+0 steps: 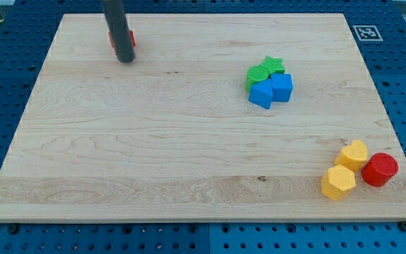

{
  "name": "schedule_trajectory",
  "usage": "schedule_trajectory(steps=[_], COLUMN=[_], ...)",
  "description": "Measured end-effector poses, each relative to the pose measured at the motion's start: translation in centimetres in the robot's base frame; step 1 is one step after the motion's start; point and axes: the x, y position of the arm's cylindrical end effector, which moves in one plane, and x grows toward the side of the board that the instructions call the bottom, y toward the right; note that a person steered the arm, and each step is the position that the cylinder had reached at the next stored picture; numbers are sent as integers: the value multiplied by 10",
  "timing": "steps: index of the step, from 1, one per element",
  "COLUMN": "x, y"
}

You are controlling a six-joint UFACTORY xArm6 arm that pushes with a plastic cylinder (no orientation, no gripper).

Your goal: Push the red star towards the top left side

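The red star [131, 38] is near the board's top left and mostly hidden behind my rod; only red slivers show on either side of it. My tip [125, 59] rests on the board just below the star, at or touching its lower edge. A red cylinder [380, 169] stands at the bottom right.
Two green blocks [265, 70] and two blue blocks [272, 89] cluster right of centre. Two yellow blocks [345, 169] sit beside the red cylinder at the bottom right. The wooden board [189, 141] lies on a blue perforated table; a marker tag [366, 32] is at its top right corner.
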Motion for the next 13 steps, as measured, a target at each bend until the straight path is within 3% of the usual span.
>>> schedule_trajectory(steps=[1,2,3,5,8,9,10,11,13], x=[0,-30,-32,-19,-40,-26,17,18,76], y=[42,28,-26,-35,-58,-33,37,41,114])
